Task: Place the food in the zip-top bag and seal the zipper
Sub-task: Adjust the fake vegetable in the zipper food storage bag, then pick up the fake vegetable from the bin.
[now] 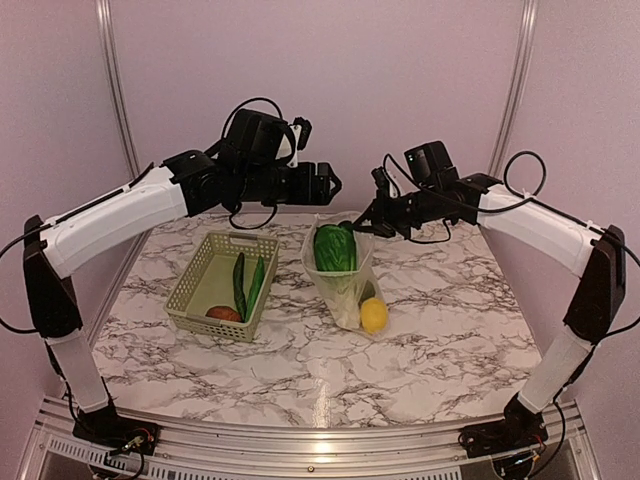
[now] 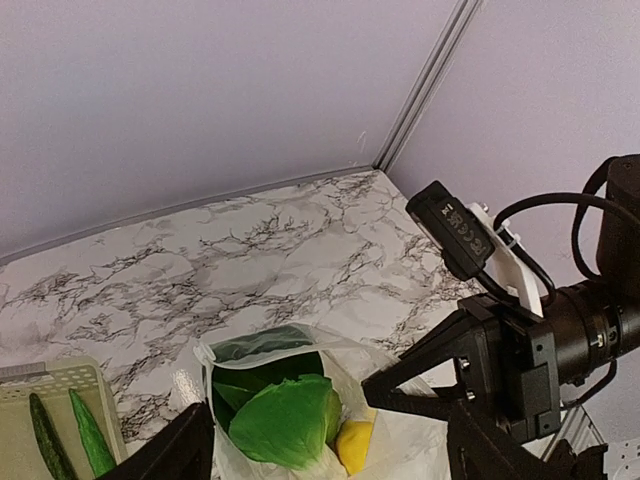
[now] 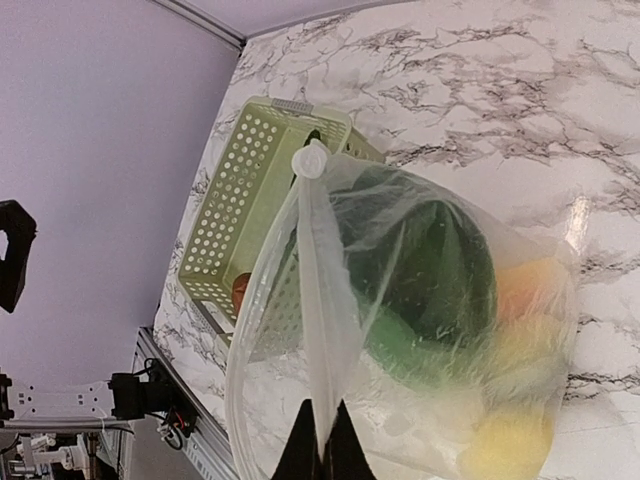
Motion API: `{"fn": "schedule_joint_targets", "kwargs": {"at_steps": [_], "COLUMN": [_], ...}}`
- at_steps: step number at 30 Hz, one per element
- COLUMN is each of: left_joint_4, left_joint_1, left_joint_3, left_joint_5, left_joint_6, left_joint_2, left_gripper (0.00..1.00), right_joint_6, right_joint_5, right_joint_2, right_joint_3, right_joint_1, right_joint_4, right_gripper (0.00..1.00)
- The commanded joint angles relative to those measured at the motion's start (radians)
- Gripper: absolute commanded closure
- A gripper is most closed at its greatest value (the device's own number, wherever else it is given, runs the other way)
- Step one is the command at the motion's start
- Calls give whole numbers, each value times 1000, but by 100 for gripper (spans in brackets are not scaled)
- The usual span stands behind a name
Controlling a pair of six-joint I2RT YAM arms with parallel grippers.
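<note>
The clear zip-top bag stands in mid-table with its mouth held up. It holds the green bok choy, a yellow lemon and an orange piece. My right gripper is shut on the bag's zipper strip, shown in the right wrist view. My left gripper hovers above and behind the bag, open and empty, its fingers spread well above the mouth. Two long green pieces and a reddish-brown round one lie in the basket.
The pale green lattice basket sits just left of the bag on the marble table. Purple walls close in the back and sides. The right arm's wrist camera is close to my left gripper.
</note>
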Motion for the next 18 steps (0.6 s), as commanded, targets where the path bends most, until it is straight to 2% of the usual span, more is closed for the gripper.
{"fn": "schedule_joint_targets", "kwargs": {"at_steps": [1,5,7,9,14,18], "left_joint_4": [37,-4,-34,-31,134,101], "left_joint_1": [5,27,56,107,264,273], "left_joint_3": [-109,-212,-279,-372,-590,-589], "left_joint_5": [-3,-129,-247,-296,-63,69], "left_joint_6": [-36,-42,-125,-189,-176,-158], "left_joint_2": [-93,-183,-234,-294,-411,-405], "left_gripper": [18,15,2,1,1,1], "right_joint_6": [-8,-33,-37,-40,-51,-49], "right_joint_5": [-8,4,3,-3,-2,-10], "right_joint_2": [-11,3,11,18,38,49], "right_joint_3": [22,50,61,73,97,102], "right_joint_1": [-15,-18,-20,-22,-29,-33], "right_joint_4": [31,6,0,-4,-11,-11], "right_gripper": [100,100,100,100,100,100]}}
